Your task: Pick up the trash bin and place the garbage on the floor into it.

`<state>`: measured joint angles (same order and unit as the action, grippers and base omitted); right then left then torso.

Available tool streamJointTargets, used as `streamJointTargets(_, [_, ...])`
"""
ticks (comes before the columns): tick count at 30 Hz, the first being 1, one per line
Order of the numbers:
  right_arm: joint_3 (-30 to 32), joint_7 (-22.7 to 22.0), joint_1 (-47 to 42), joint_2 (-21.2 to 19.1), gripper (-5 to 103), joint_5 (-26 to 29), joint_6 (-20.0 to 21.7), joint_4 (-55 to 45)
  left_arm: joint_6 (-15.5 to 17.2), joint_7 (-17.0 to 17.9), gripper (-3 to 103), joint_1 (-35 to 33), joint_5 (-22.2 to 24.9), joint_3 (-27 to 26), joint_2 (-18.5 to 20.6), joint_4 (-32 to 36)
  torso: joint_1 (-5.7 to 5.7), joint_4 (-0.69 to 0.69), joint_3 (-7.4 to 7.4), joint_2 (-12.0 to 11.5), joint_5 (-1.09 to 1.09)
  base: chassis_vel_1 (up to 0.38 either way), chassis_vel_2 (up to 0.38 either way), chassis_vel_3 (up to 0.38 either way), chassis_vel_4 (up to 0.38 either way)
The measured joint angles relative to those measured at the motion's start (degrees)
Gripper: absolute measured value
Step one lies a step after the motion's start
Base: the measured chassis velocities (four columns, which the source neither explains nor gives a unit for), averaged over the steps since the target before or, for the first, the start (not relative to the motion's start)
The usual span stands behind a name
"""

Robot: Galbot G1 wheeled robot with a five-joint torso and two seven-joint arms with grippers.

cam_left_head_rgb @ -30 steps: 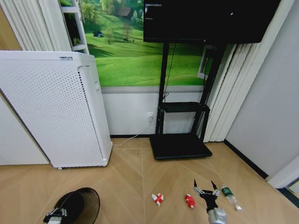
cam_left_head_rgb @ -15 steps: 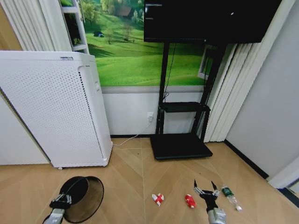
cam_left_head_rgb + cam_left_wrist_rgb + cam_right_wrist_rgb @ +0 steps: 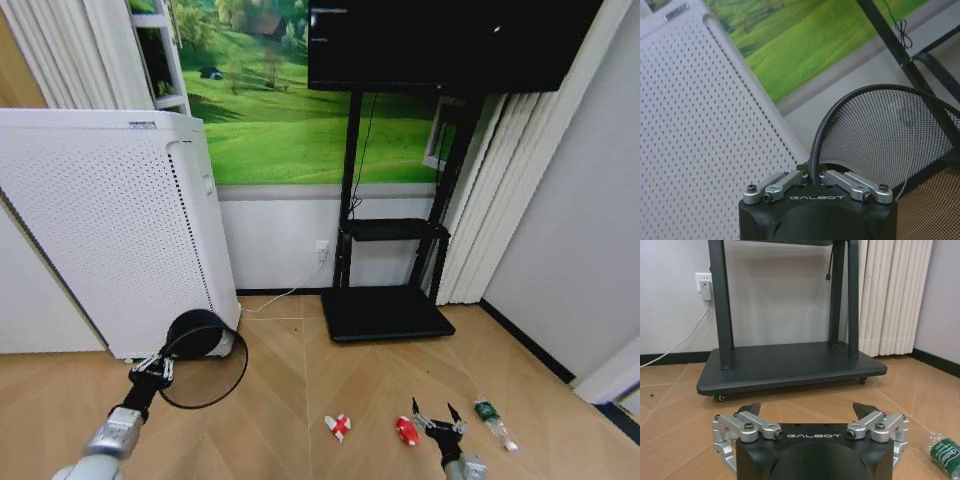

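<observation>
Now, the scene set out line by line:

Bin: the small round black wire-mesh trash bin (image 3: 205, 358) is off the floor and tipped on its side, mouth turned toward the robot, in front of the tall white perforated appliance (image 3: 110, 230).

Left hand: the left hand (image 3: 152, 370) is clamped on the bin's rim; in the left wrist view its fingers (image 3: 785, 183) meet around the black rim wire (image 3: 816, 150), so it carries the bin by one edge.

Right hand: the right hand (image 3: 436, 422) hangs low over the wooden floor (image 3: 280, 400) with its fingers spread wide and nothing between them.

Garbage: all on the floor, in a row across the robot's right front, namely the red-and-white wrapper (image 3: 338, 426), the red packet (image 3: 406, 431) and the clear plastic bottle with a green label (image 3: 494, 420).

Key relation: the red packet lies just left of the right hand and the bottle just right of it, so the hand sits between the two; the wrapper is further left, toward the bin.

Bottle axis: it runs from near the robot away and slightly leftward; in the right wrist view the bottle (image 3: 944, 452) sits just beside that hand.

Nearer arm: the right, by my reading; the bin is well apart from the garbage, off to the robot's left.
</observation>
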<state>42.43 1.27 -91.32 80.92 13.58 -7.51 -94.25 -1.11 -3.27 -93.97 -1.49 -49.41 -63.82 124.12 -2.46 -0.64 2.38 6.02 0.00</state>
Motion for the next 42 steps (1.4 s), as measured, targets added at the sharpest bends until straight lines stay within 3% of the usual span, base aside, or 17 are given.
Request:
streamJointTargets(6, [1.2,2.0,-1.1,0.1,100,0.2,1.6,-2.3,-3.5,-2.1,2,0.5,-0.7,-0.7,-0.9,1.3,0.00,0.00,0.00,0.0,0.00,0.000,0.000,0.000,0.000])
streamJointTargets(19, [1.4,3.2,-1.1,1.0,100,-5.8,-1.1,-2.2,-7.2,-3.0,2,-0.9,-2.6,-0.4,-5.0,0.1,0.00,0.01,0.00,0.0,0.00,0.000,0.000,0.000,0.000])
streamJointTargets(42, [0.0,2.9,0.7,0.0,100,-6.1,-2.9,1.0,-6.5,-2.4,2,1.0,-3.1,2.5,-5.7,-2.1,0.01,0.01,0.00,0.0,0.00,0.176,0.167,-0.163,-0.178])
